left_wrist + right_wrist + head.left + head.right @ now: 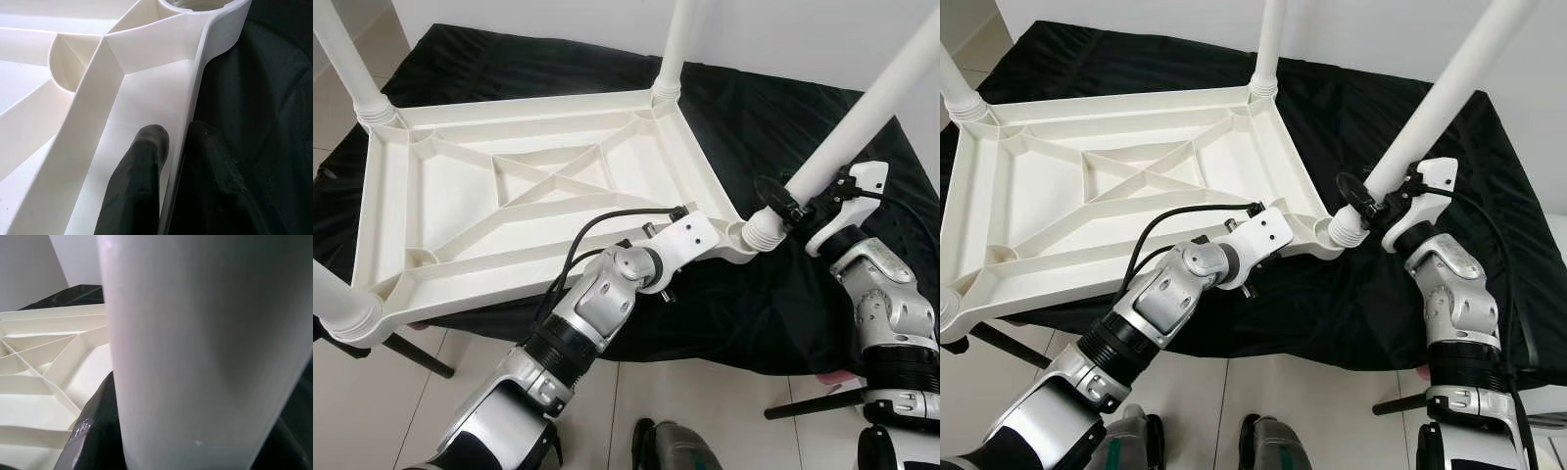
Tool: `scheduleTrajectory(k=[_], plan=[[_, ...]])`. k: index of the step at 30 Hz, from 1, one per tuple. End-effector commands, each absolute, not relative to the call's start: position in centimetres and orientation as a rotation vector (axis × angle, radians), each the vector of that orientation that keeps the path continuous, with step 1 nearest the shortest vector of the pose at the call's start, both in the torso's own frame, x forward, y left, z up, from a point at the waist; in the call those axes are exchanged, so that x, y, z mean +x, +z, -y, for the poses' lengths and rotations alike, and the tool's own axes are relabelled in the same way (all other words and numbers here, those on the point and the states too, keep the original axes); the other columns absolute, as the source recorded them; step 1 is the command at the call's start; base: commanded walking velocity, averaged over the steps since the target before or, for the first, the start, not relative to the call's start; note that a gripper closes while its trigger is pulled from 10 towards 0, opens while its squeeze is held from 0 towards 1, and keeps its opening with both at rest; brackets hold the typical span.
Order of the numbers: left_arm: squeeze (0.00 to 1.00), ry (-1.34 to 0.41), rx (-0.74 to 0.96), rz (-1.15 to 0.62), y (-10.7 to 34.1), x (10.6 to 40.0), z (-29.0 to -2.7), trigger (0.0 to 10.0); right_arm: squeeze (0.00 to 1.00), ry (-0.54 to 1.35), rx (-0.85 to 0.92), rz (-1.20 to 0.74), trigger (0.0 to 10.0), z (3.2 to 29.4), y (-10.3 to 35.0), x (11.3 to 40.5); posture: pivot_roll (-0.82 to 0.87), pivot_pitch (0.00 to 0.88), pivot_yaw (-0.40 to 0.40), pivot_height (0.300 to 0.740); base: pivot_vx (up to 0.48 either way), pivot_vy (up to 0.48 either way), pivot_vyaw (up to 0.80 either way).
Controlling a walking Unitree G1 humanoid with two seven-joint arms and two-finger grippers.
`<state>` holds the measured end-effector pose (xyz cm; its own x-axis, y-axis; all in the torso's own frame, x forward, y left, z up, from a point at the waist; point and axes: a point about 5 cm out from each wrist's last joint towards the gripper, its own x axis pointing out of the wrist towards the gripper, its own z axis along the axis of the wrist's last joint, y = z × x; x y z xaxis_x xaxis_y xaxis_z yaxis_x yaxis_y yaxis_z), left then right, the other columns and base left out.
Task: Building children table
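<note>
The white table top (529,196) lies upside down on the black-draped worktop (783,108), ribs up, a leg standing in three corners. The fourth leg (862,117) is held tilted beside the open socket (759,230) at the table top's near right corner. The right hand (793,208) is closed around this leg just above the socket. The left hand (171,147) pinches the top's rim (195,98) beside that corner, bracing it. Step in hand: seating the last leg. The next move likely calls for straightening the leg and pressing or twisting it fully home.

I count 1 tabletop (460,211), upside down, 3 legs (862,122) in its corners, 1 leg in the right gripper, 1 black cloth (783,304), 2 grippers: left (171,147), right (783,208).
</note>
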<state>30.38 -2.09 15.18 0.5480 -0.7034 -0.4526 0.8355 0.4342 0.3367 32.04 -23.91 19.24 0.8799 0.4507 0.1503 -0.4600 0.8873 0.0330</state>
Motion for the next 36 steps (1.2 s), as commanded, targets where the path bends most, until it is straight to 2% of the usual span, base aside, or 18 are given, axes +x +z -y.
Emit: scheduleTrajectory(k=[1,12,36], plan=[[0.00,-0.990,0.584,-0.284,14.7,30.3,2.0,10.0,0.00,0.515,0.071,0.138,10.0,24.0,19.3,32.0,-0.01,0.100,-0.071,0.740,0.000,0.000,0.00],[0.00,-0.981,0.578,-0.284,14.7,30.3,1.9,10.0,0.00,0.648,0.019,0.167,10.0,21.6,20.0,32.6,0.00,0.092,-0.077,0.740,0.000,0.000,0.00],[0.00,-0.967,0.569,-0.278,14.8,30.4,1.9,10.0,0.00,0.600,-0.062,0.056,10.0,23.0,17.3,32.8,0.00,0.077,-0.084,0.740,0.000,0.000,0.00]])
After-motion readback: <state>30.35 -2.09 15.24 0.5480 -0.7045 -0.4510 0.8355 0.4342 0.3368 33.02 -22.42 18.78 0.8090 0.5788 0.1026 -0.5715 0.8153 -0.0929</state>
